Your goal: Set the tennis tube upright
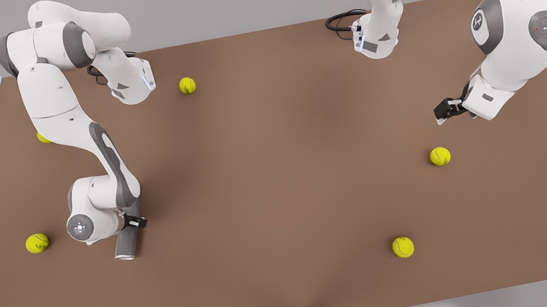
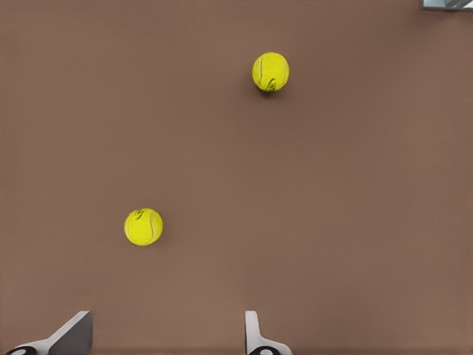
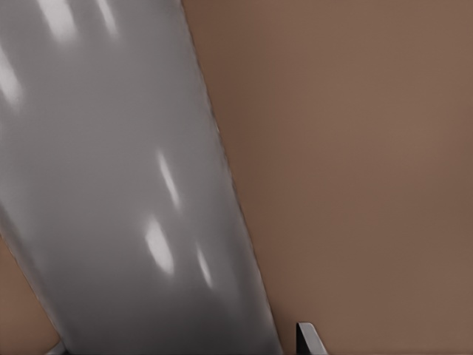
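Front view: a brown table (image 1: 277, 175) fills the floor of a pale grey room, metal struts at its corners. On the front view's left, the right gripper (image 1: 135, 222) is down at the table, clamped across the tennis tube (image 1: 126, 241), which lies low on the surface, its silvery rim toward the near edge. A tennis ball (image 1: 37, 243) sits near that arm's wrist, another (image 1: 187, 85) lies farther back. On the front view's right, the left gripper (image 1: 442, 111) hangs in the air, well apart from the tube, above two more balls (image 1: 440, 156) (image 1: 402, 247).

Left wrist view: the left gripper's fingertips (image 2: 255, 336) stand wide, nothing between them; two balls (image 2: 143, 226) (image 2: 270, 72) rest on bare brown table (image 2: 355, 207).

Right wrist view: the grey tube (image 3: 126, 185) looms close, slanting across, table (image 3: 355, 148) beside it, one fingertip (image 3: 310, 340) at its flank.
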Controlling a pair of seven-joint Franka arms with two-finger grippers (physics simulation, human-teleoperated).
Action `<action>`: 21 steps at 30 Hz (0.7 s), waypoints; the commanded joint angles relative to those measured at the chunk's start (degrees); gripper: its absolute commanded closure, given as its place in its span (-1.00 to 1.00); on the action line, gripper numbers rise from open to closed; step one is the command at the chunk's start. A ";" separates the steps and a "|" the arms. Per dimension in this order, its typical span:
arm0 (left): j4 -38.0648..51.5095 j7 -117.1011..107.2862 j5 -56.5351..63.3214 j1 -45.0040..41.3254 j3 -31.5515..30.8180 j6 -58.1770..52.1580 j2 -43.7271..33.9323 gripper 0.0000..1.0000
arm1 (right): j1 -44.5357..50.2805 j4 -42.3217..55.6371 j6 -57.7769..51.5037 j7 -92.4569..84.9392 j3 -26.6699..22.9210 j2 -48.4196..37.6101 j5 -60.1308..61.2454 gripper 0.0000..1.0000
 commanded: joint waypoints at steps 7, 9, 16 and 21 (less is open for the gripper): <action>0.03 -0.36 -0.05 0.00 -0.03 -0.04 0.41 -1.00 | 0.13 0.72 -0.21 -3.49 -0.03 -0.20 0.03 -0.18; 0.03 -0.36 0.04 0.00 -0.03 -0.04 0.41 -1.00 | 1.54 3.01 -3.11 -3.49 -0.03 -0.81 -0.06 -0.19; 0.03 -0.36 -0.05 0.09 -0.03 -0.04 0.67 -1.00 | 27.02 27.34 -15.42 -13.23 4.63 2.87 0.99 -0.21; 0.03 -0.36 -0.05 0.09 -0.03 0.05 0.76 -1.00 | 43.11 38.95 -7.86 -43.29 4.19 12.37 1.70 -0.22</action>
